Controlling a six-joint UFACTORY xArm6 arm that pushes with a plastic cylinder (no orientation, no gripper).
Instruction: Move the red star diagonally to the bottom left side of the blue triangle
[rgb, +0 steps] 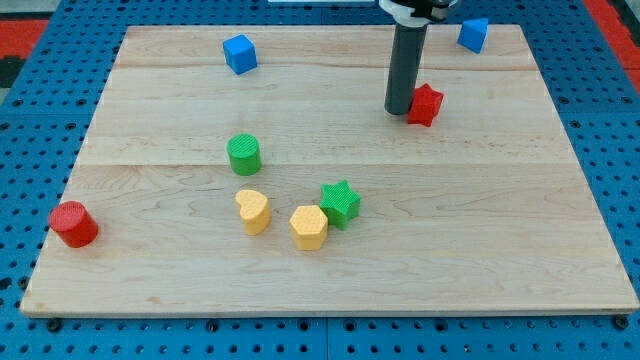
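Your tip (398, 111) is down on the board, a straight dark matte rod with nothing to open or clench, planted right against the view's left side of the red star (425, 104). Rod and star look to be touching, or as near as makes no difference. The star is a small chunky block, bright red, with blunt points and faint ridged faces, sitting flat in the upper right part of the wooden board (500, 240).

Up toward the view's top right, near the board's far edge, you have the blue triangle (473, 34), a wedge-like block, well apart from the star and above and to the right of it. So the star lies toward the bottom left of that blue piece.

Across at the top left sits a blue cube (239, 53), alone. Down the middle: a green cylinder (243, 154), then a yellow heart (253, 211), a yellow hexagon (309, 227) and a green star (340, 203), the last two touching. A red cylinder (73, 224) stands at the left edge. None of these crowd the red star.

The board is pale planked wood with visible grain, resting on a blue perforated base (40, 110).
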